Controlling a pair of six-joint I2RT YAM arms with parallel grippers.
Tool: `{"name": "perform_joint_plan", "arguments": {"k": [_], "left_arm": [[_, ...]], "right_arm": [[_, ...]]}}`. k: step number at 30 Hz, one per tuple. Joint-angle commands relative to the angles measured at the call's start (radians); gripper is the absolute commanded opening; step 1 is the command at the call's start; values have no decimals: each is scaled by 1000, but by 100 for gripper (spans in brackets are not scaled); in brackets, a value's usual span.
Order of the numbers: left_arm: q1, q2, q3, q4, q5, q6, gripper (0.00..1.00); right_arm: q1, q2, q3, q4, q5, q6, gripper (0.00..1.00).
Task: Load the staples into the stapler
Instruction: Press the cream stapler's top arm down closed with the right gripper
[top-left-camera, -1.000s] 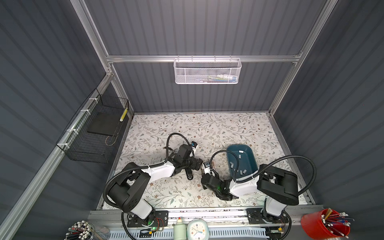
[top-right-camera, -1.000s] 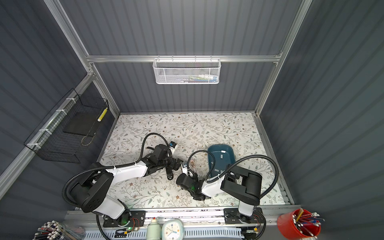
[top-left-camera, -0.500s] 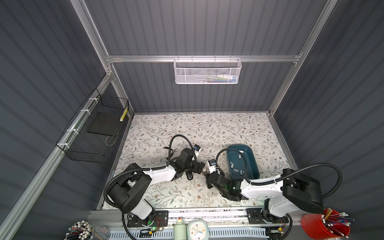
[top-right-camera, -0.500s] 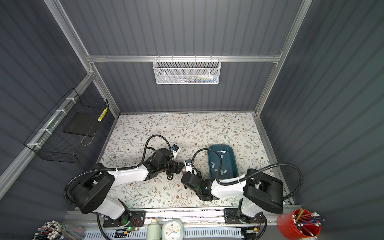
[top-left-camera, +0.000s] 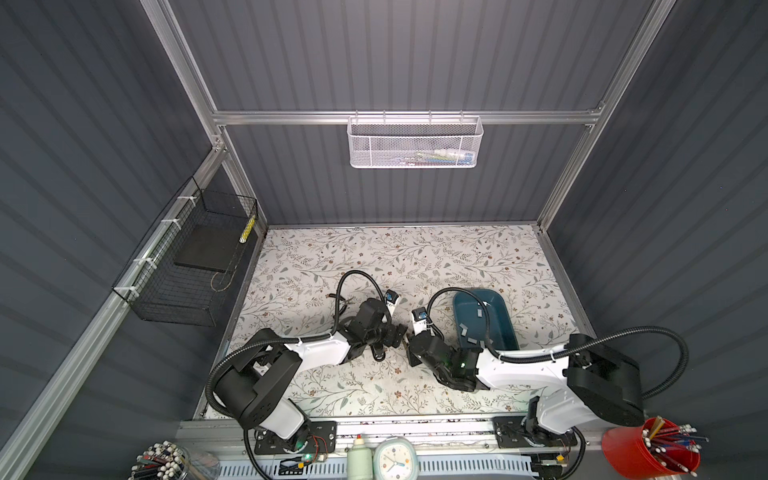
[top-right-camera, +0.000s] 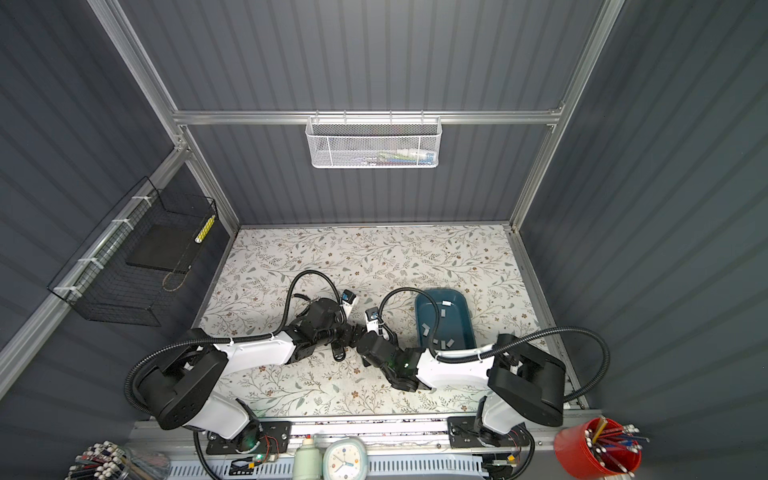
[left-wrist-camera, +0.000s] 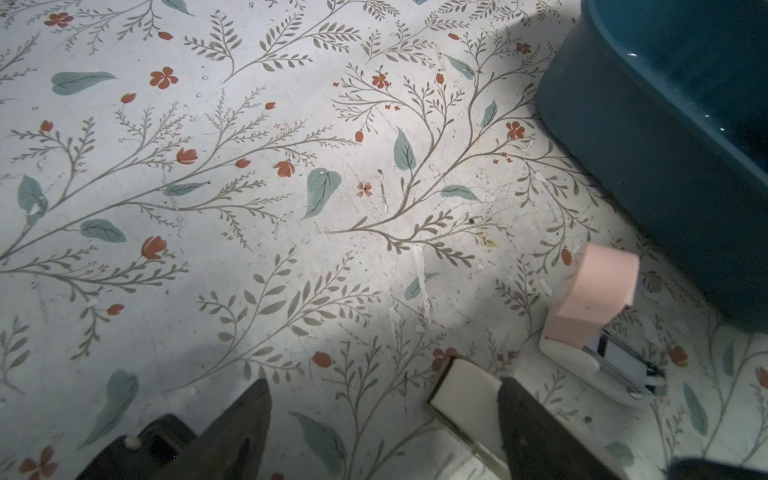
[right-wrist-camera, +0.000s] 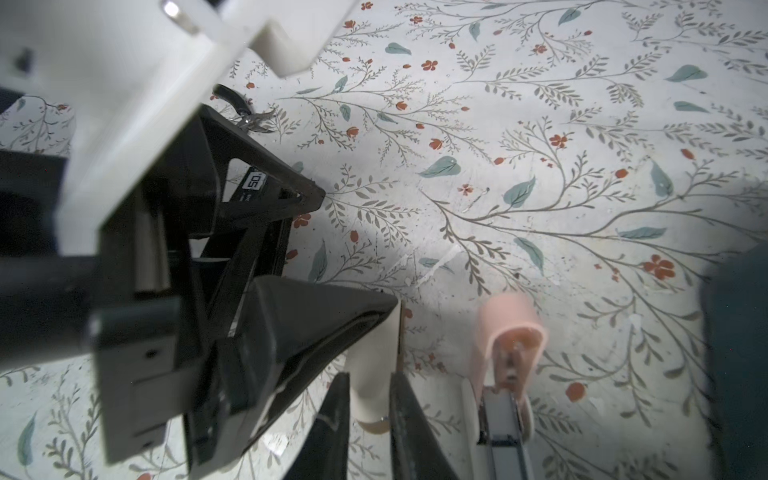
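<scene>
Right claw (right-wrist-camera: 369, 376) pinching cream flat piece (right-wrist-camera: 374, 332), probably bracing it beside open pink-and-white plastic stapler (right-wrist-camera: 509, 332); left claw (left-wrist-camera: 382, 382) spread, empty.

We see a floral-patterned white tabletop (top-left-camera: 415, 257) carrying a teal oval plastic tray (left-wrist-camera: 623, 137) and, just beside it, a pink-and-white stapler (left-wrist-camera: 590, 307).

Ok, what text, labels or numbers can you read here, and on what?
"50": white print on a black sticker among black hardware in the right wrist view; its smaller print is unreadable.
Clock dial: numerals too small to read.
Blue-and-white wrist tags: too small to read.
</scene>
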Motion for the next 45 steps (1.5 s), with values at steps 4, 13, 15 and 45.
{"name": "perform_joint_plan", "arguments": {"k": [4, 13, 15, 45], "left_arm": [[-11, -11, -33, -35, 4, -6, 84], [-12, -16, -52, -10, 17, -8, 80], [-14, -15, -59, -2, 21, -11, 79], [-14, -9, 130, -145, -194, -49, 85]], "right_arm": [[-5, 54, 45, -51, -17, 8, 19], [-2, 103, -13, -28, -49, 72, 17], [4, 119, -29, -19, -47, 91, 17], [18, -128, -3, -163, 105, 6, 45]]}}
